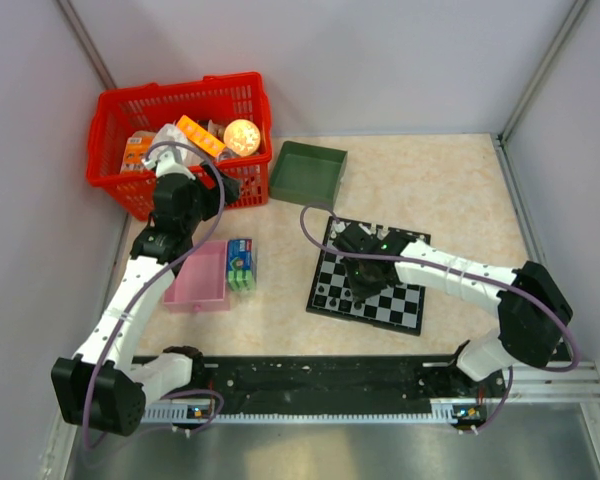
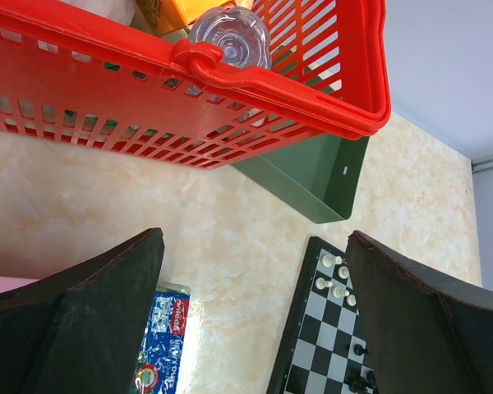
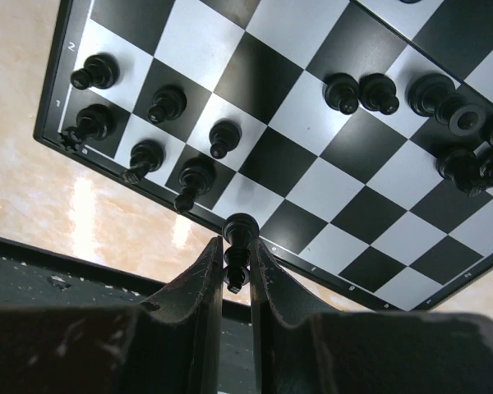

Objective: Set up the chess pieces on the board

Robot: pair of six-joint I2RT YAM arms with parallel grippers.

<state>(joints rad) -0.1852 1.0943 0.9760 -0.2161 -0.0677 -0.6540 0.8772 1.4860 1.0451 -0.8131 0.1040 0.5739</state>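
The board (image 1: 400,305) lies at centre right of the table, also in the right wrist view (image 3: 312,123) and the left wrist view (image 2: 312,361). My right gripper (image 3: 237,258) is shut on a black chess piece (image 3: 240,238), held above the board's near edge; it hovers over the board in the top view (image 1: 365,272). Several black pieces (image 3: 160,105) stand in two rows at the board's corner, others (image 3: 378,93) are scattered. White pieces (image 2: 333,283) stand at the far corner. My left gripper (image 2: 255,312) is open and empty, by the basket in the top view (image 1: 215,190).
A red basket (image 1: 115,110) full of items stands at the back left, also in the left wrist view (image 2: 230,78). A green tray (image 1: 308,172) is beside it. A pink tray (image 1: 198,290) and a blue-green packet (image 1: 241,263) lie left of the board.
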